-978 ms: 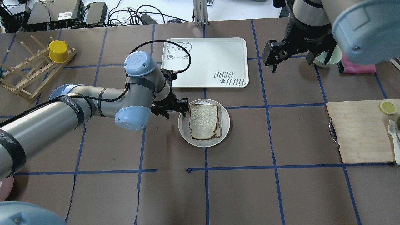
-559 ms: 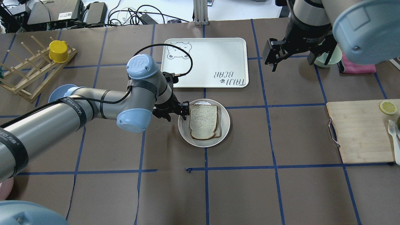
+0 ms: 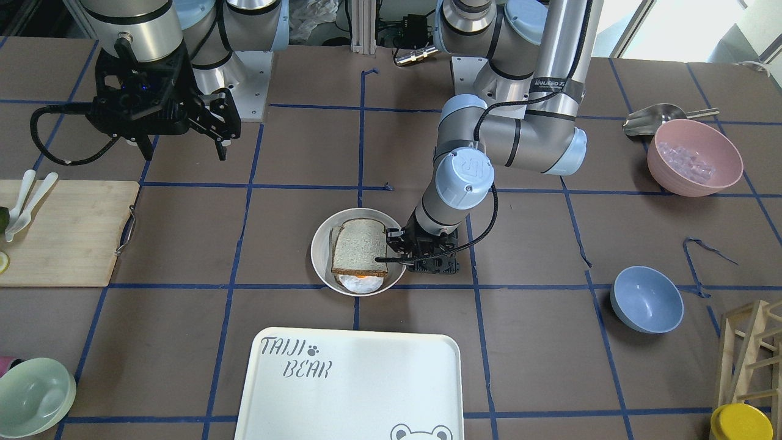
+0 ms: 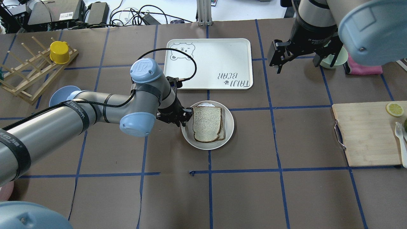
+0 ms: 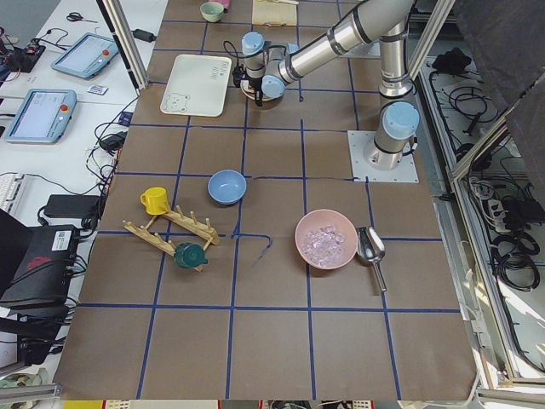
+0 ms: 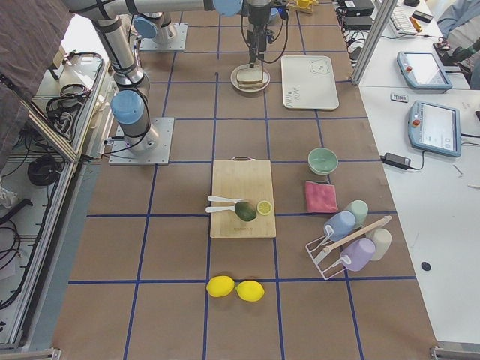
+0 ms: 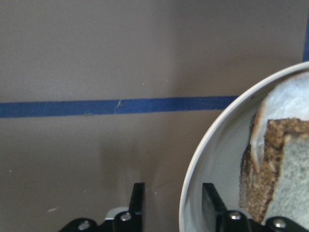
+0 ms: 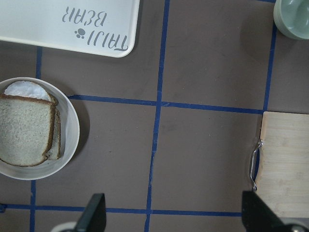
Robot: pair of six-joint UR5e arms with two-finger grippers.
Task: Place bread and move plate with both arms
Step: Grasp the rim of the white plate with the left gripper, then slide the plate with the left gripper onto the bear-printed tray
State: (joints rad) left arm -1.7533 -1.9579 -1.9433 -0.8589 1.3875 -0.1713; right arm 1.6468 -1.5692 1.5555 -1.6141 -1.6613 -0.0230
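Observation:
The white plate (image 4: pixel 208 147) sits mid-table with the dark-crusted bread (image 4: pixel 206 123) on top of another slice and something white. My left gripper (image 4: pixel 184 116) is open and low at the plate's left rim. In the left wrist view the gripper (image 7: pixel 174 205) straddles the rim (image 7: pixel 212 140), one finger outside and one inside next to the bread (image 7: pixel 289 179). My right gripper (image 4: pixel 297 62) is open and empty, held high over the table's far right. Its wrist view looks down on the plate (image 8: pixel 72 130) and bread (image 8: pixel 24 130).
The TAIJI BEAR tray (image 4: pixel 210 63) lies just beyond the plate. A wooden cutting board (image 4: pixel 365 133) with a lemon slice and cutlery is at the right. A blue bowl (image 3: pixel 646 299), a pink bowl (image 3: pixel 693 157) and a drying rack (image 4: pixel 31 73) are on the left side.
My left gripper has moved closer onto the plate's left rim and a little toward me. The right gripper has not moved. The plate and bread have not moved.

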